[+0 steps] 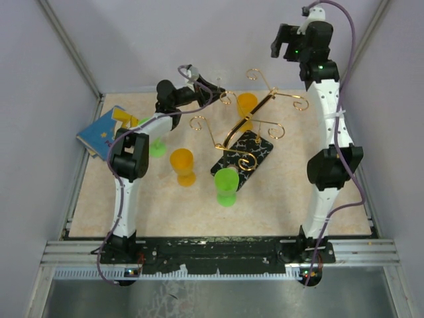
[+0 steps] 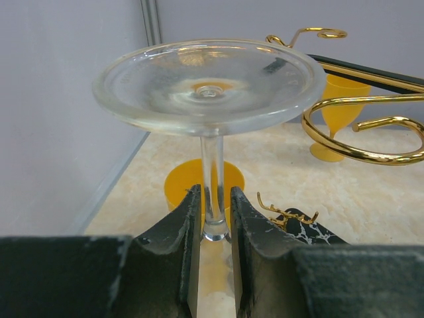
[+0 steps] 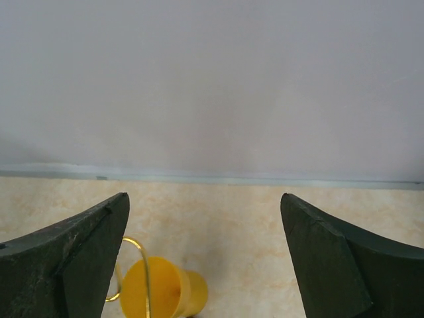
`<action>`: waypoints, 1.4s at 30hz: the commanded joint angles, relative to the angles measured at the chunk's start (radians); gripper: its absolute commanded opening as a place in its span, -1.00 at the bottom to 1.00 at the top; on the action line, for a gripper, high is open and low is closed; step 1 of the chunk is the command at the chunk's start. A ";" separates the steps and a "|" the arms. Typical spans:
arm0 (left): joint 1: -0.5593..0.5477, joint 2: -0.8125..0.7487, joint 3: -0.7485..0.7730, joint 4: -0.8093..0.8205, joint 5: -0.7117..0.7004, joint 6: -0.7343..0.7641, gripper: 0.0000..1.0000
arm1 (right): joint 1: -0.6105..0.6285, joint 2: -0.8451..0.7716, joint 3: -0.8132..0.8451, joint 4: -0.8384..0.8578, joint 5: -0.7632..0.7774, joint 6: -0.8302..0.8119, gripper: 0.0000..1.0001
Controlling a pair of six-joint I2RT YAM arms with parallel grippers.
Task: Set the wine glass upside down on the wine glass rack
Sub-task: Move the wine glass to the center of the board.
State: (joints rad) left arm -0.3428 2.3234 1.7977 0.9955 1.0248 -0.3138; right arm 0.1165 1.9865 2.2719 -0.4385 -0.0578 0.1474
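My left gripper [image 2: 213, 212] is shut on the stem of a clear wine glass [image 2: 209, 83], which is held upside down with its round foot on top. In the top view this gripper [image 1: 207, 89] hangs at the back left, just left of the rack. The wine glass rack [image 1: 248, 122] is a gold wire stand with scroll arms on a black marbled base [image 1: 242, 159]. One gold arm [image 2: 358, 132] lies right of the glass foot in the left wrist view. My right gripper [image 1: 281, 43] is open and empty, raised high at the back right; it also shows in the right wrist view [image 3: 205, 225].
An orange goblet [image 1: 182, 165] and a green one [image 1: 226, 185] stand in front of the rack. Another green goblet [image 1: 157, 144] is under my left arm, and another orange one [image 1: 247, 105] is behind the rack. A blue box [image 1: 103, 132] lies at the left edge.
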 commanded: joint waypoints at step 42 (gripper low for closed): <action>0.033 -0.138 -0.044 -0.143 -0.007 0.140 -1.00 | -0.150 0.327 0.150 -0.299 -0.635 -0.049 0.75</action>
State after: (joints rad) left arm -0.3145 2.2379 1.7576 0.8436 1.0138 -0.1848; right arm -0.0696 2.3112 2.4218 -0.7139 -0.6628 0.1493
